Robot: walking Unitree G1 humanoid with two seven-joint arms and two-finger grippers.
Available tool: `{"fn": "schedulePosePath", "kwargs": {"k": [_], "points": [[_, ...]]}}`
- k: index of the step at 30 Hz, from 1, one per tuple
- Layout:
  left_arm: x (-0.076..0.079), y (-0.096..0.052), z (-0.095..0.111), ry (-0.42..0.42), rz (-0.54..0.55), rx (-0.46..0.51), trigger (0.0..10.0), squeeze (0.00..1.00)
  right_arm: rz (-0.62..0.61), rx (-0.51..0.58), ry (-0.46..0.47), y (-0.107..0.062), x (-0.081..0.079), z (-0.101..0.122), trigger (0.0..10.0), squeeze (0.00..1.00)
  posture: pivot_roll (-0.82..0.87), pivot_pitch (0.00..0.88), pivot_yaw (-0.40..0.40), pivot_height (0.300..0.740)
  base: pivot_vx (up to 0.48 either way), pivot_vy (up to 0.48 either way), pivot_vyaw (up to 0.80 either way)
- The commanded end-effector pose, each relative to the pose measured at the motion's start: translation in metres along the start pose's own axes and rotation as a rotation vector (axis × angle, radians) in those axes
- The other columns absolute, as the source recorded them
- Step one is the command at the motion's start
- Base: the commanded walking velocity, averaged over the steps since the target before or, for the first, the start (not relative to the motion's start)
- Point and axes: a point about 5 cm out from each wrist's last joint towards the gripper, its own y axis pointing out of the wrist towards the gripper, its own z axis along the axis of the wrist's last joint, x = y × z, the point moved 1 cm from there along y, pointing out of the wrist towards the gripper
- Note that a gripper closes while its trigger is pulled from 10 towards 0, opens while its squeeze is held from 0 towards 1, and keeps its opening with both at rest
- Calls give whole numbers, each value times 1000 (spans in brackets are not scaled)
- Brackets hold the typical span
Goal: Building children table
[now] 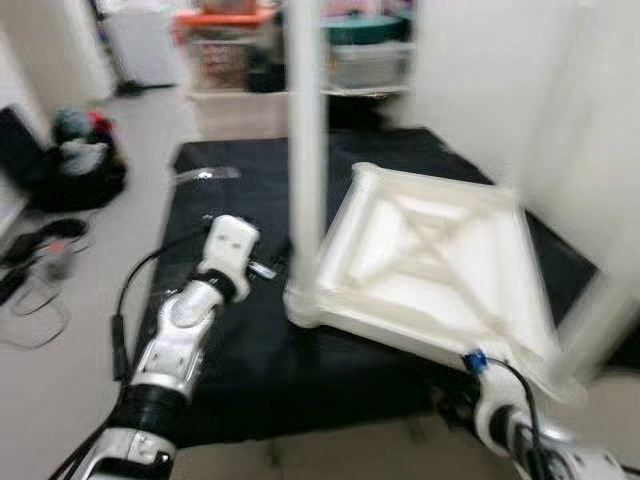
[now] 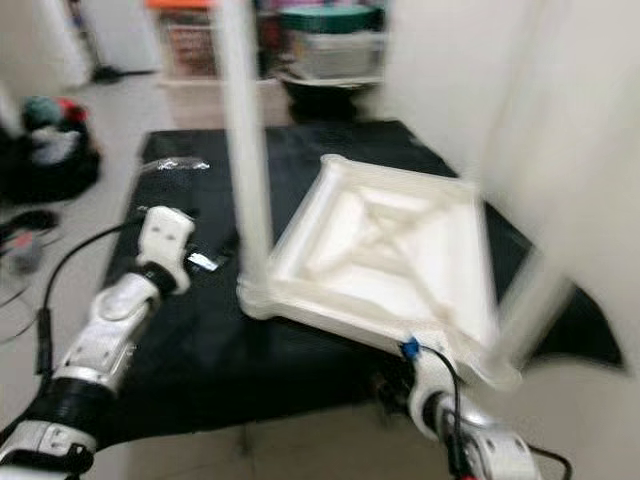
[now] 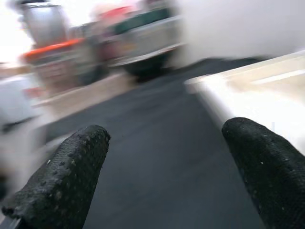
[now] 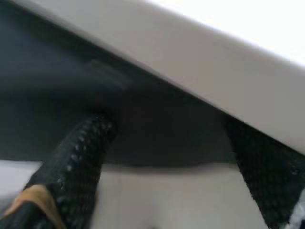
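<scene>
Right tool gapes under tabletop — blurred.

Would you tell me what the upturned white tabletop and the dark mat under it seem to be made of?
The tabletop looks like moulded plastic with a smooth, faintly glossy finish: raised ribs cross its underside. The mat looks like matte black fabric or foam, lying flat without shine; blur leaves that open.

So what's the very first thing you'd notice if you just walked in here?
The big white table top lying upside down on a black mat on a table, with white legs already sticking up from its corners. The left gripper hovers open over the mat beside it, and the right gripper sits open at the table top's near edge. Behind, storage bins stand by the wall.
</scene>
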Motion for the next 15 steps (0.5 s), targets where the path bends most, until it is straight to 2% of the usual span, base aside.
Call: {"fn": "schedulePosePath", "kwargs": {"k": [1,3,4,5,7,9,12,13,15], "points": [[3,-2,-8,-23,8,-29,10000,0,6,80,-53,-4,0,15,10000,0,17,0,-60,740,0,0,0],[3,-2,-8,-23,8,-29,10000,0,6,80,-53,-4,0,15,10000,0,17,0,-60,740,0,0,0],[4,-3,-8,-23,8,-30,10000,0,-29,90,-62,-4,6,17,10000,0,18,0,-59,740,0,0,0],[4,-3,-8,-23,8,-30,10000,0,-29,90,-62,-4,6,17,10000,0,18,0,-59,740,0,0,0],[5,-2,-8,-22,4,-32,10000,0,-145,141,-92,-6,24,29,10000,0,18,0,-53,740,0,0,0],[5,-2,-8,-22,0,-33,10000,0,-166,146,-108,-8,29,31,10000,0,16,0,-50,740,0,0,0],[5,-2,-8,-22,-4,-35,10000,0,-160,124,-134,-12,30,30,10000,0,15,0,-49,740,0,0,0],[7,-2,-9,-21,-11,-42,10000,0,-102,57,-184,-18,26,18,10000,0,9,0,-43,740,0,0,0],[7,-2,-10,-21,-12,-44,10000,0,-80,30,-203,-21,25,13,10000,0,9,0,-43,740,0,0,0]]}}
